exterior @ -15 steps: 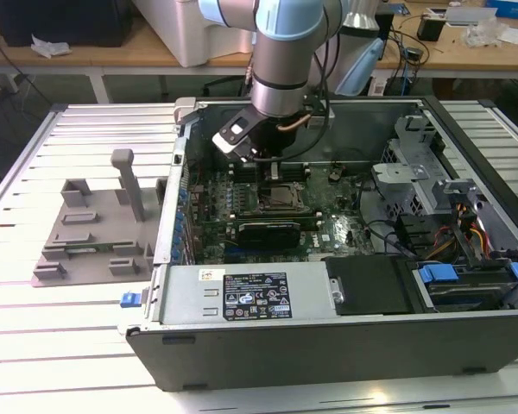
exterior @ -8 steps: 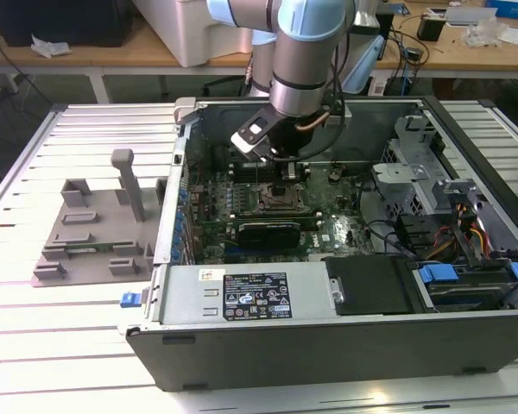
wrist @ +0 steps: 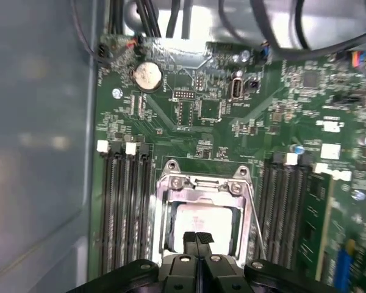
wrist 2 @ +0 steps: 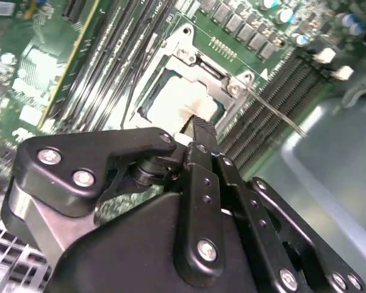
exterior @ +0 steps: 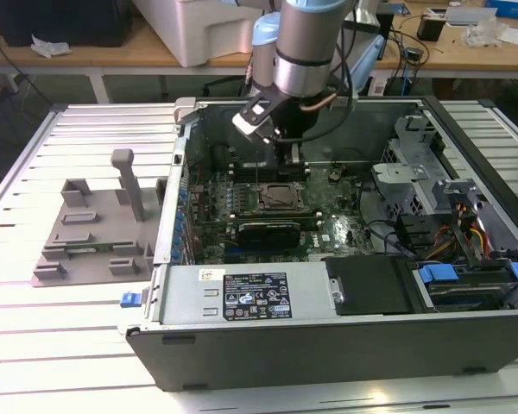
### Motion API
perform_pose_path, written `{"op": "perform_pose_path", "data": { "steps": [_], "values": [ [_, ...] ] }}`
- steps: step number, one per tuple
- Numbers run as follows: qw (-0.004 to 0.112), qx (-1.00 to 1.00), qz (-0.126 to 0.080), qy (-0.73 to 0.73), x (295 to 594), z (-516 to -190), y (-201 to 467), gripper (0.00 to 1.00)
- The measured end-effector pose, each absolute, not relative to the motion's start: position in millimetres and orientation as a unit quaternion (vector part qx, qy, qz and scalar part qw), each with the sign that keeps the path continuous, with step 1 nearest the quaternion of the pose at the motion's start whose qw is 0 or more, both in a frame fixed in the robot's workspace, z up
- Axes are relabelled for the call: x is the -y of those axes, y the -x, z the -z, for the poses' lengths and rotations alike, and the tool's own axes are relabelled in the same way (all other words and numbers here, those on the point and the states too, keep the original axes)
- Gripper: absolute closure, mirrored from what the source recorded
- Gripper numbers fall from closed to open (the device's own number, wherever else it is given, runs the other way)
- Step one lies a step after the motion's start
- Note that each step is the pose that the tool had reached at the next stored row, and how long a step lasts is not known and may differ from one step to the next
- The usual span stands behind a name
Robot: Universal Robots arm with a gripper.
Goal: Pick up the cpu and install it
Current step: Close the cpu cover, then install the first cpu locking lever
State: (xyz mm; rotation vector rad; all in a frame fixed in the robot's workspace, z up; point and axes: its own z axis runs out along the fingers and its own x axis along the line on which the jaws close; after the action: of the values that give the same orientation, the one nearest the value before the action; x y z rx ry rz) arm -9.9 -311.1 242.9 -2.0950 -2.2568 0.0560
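Nearest, tool [wrist: 197, 237] pinched fully shut, gripping nothing, tips just above cpu [wrist: 204, 220]. Beyond, cpu lying flat inside socket frame [wrist: 202, 181] on motherboard [wrist: 232, 116]. Pick-up and placement seemingly done; latching of frame impossible to confirm.

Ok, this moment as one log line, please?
flat silver square cpu lying in square metal socket frame | black gripper shut, over it, holding nothing
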Motion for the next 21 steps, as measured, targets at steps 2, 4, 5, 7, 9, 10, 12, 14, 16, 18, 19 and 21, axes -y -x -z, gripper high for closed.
{"op": "perform_pose_path", "data": {
  "steps": [2, 4, 5, 7, 9, 10, 12, 14, 16, 18, 19, 21],
  "values": [
    [0.031, 0.732, -0.018, 0.680, 311, -253, 10, 0.89],
    [0.031, 0.732, -0.018, 0.680, 311, -265, 10, 0.89],
    [0.031, 0.732, -0.018, 0.680, 311, -268, 10, 0.89],
    [0.031, 0.732, -0.018, 0.680, 311, -272, 10, 0.89],
    [0.031, 0.732, -0.018, 0.680, 311, -272, 10, 0.89],
    [0.031, 0.732, -0.018, 0.680, 311, -272, 10, 0.89],
    [0.031, 0.732, -0.018, 0.680, 311, -272, 10, 0.89],
    [0.031, 0.733, -0.018, 0.679, 311, -272, 10, 0.89],
    [0.031, 0.745, -0.018, 0.667, 311, -272, 10, 0.89],
    [0.031, 0.757, -0.019, 0.652, 311, -272, 10, 0.89],
    [0.031, 0.766, -0.019, 0.642, 311, -272, 10, 0.89],
    [0.030, 0.790, -0.020, 0.612, 311, -272, 10, 0.89]
  ]
}}
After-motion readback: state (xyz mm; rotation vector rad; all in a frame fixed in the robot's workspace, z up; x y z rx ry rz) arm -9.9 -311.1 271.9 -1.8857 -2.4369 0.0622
